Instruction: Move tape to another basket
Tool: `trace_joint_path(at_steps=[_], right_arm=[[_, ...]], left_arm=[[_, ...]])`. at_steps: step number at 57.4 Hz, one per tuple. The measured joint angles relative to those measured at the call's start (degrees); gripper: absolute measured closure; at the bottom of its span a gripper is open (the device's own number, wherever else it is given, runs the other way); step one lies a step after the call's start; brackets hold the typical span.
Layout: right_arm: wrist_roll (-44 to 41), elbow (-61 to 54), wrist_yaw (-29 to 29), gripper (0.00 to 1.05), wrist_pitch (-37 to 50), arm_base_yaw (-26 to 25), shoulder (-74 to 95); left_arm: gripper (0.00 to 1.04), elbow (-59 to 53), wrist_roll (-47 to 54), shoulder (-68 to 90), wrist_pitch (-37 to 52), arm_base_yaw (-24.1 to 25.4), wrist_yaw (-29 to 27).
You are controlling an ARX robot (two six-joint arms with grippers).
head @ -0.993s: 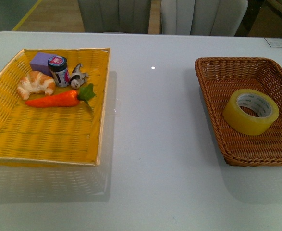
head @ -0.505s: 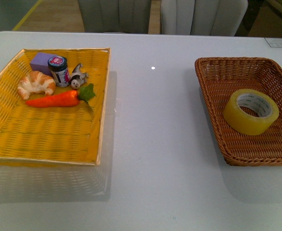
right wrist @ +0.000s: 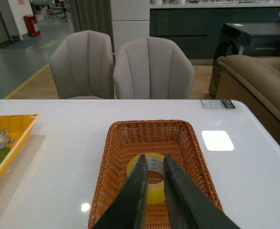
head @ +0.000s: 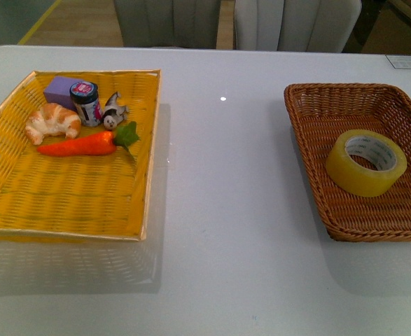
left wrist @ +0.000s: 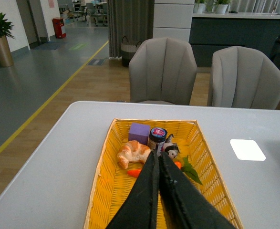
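The tape (head: 365, 162), a wide yellowish roll with a white core, lies tilted in the dark brown wicker basket (head: 310, 91) on the right of the white table. Neither arm shows in the front view. In the right wrist view my right gripper (right wrist: 155, 158) hangs open above the near part of the brown basket (right wrist: 180, 138), its fingers framing the tape (right wrist: 154, 192) without touching it. Over the yellow basket (left wrist: 106, 191), my left gripper (left wrist: 157, 154) is shut with nothing in it.
The yellow woven basket (head: 65, 203) on the left holds a croissant (head: 52, 120), a carrot (head: 79, 145), a small jar (head: 85, 102), a purple box (head: 58, 89) and a small toy (head: 111, 112) at its far end. Grey chairs (head: 289, 21) stand behind the table.
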Motion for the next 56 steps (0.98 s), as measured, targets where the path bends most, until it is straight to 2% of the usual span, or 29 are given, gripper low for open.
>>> trace_joint_path(at_steps=[22, 27, 30, 56], right_arm=[[0.0, 0.0, 0.0, 0.08, 0.0, 0.0, 0.0], [0.0, 0.0, 0.0, 0.09, 0.0, 0.0, 0.0], [0.0, 0.0, 0.0, 0.09, 0.0, 0.0, 0.0], [0.0, 0.0, 0.0, 0.09, 0.0, 0.0, 0.0]], left_arm=[[0.21, 0.0, 0.0, 0.0, 0.0, 0.0, 0.0], [0.07, 0.0, 0.1, 0.0, 0.0, 0.0, 0.0], [0.1, 0.0, 0.1, 0.0, 0.0, 0.0, 0.0], [0.09, 0.0, 0.1, 0.0, 0.0, 0.0, 0.0]])
